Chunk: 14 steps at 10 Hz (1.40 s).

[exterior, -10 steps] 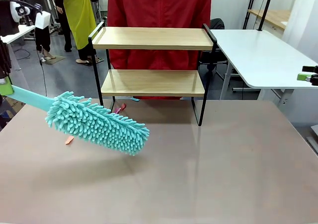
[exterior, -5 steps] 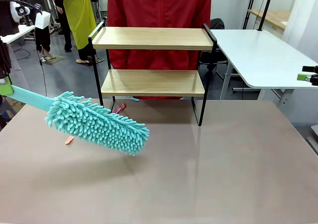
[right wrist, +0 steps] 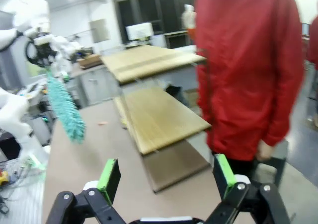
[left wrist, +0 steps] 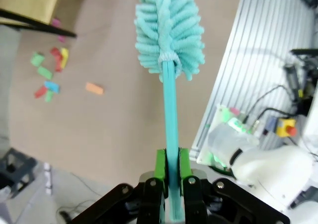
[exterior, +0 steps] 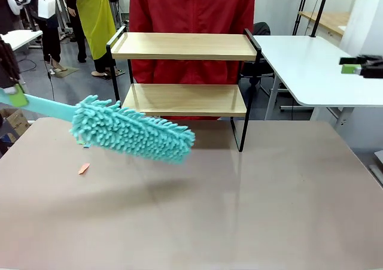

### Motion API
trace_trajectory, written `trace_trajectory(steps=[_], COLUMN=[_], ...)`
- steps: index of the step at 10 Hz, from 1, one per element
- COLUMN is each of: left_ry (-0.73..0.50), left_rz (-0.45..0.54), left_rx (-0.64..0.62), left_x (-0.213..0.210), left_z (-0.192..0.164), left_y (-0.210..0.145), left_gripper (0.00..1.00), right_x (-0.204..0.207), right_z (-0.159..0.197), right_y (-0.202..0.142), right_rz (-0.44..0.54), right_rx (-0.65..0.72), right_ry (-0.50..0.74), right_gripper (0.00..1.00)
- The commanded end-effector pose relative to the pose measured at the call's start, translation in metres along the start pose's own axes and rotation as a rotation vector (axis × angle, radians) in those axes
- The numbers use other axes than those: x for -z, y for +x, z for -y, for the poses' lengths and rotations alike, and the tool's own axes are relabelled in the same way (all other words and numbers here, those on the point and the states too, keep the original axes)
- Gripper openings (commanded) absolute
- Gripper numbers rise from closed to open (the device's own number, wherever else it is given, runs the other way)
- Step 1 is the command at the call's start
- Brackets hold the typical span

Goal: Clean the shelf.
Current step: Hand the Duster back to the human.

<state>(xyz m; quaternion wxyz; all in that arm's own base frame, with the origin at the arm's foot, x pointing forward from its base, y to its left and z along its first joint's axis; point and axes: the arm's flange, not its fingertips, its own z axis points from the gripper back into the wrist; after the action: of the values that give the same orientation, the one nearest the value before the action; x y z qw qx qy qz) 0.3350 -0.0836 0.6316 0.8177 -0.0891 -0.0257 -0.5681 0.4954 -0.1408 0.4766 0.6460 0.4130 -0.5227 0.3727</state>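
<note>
The shelf (exterior: 182, 72) stands at the table's far side, its two light wooden boards bare in a black frame; it also shows in the right wrist view (right wrist: 156, 110) and as a corner (left wrist: 27, 5) in the left wrist view. A teal fluffy duster (exterior: 133, 132) hangs tilted over the table, just left of and in front of the lower board. My left gripper (exterior: 17, 96) is shut on the duster's flat handle (left wrist: 171, 134), green pads (left wrist: 160, 167) pressed to both sides. My right gripper (exterior: 354, 65) hovers off at the far right, open and holding nothing (right wrist: 166, 177).
A person in a red jacket (exterior: 191, 6) stands right behind the shelf. An orange scrap (exterior: 84, 169) lies on the brown table (exterior: 239, 210), and several small coloured scraps (left wrist: 47, 80) lie near the shelf's foot. A white table (exterior: 311, 66) adjoins at the right.
The left arm has lifted the duster and carried it right, toward the shelf's lower board. The right gripper has risen at the right edge.
</note>
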Motion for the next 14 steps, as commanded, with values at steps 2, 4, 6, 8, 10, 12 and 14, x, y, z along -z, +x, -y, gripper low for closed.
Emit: trace_trajectory(steps=[2,4,6,8,10,12,14], left_ry=[-0.008,-0.011,-0.018,0.034,0.083,0.066,0.070], left_rz=[0.202,0.285,0.410,0.541,0.570,0.531,0.527], left_rx=[0.107,0.181,0.242,0.261,0.258,0.330,0.250], left_x=[0.029,0.056,0.085,0.108,0.125,0.125,0.117], left_z=[0.004,0.011,0.015,0.018,0.023,0.023,0.018], left_y=[-0.009,-0.002,0.003,0.002,0.005,0.005,0.007], left_gripper=[0.13,0.13,0.13,0.13,0.13,0.13,0.13], right_x=[0.022,0.044,0.065,0.088,0.108,0.097,0.097], right_z=[-0.045,-0.083,-0.110,-0.129,-0.139,-0.133,-0.133], right_y=[0.022,0.014,-0.005,-0.023,-0.037,-0.035,-0.035], right_rz=[0.033,0.046,0.065,0.061,0.090,0.061,0.061], right_rx=[0.099,0.104,0.083,0.059,0.020,0.056,0.056], right_ry=[0.227,0.289,0.304,0.310,0.283,0.325,0.325], right_gripper=[1.00,1.00,1.00,1.00,1.00,1.00,1.00])
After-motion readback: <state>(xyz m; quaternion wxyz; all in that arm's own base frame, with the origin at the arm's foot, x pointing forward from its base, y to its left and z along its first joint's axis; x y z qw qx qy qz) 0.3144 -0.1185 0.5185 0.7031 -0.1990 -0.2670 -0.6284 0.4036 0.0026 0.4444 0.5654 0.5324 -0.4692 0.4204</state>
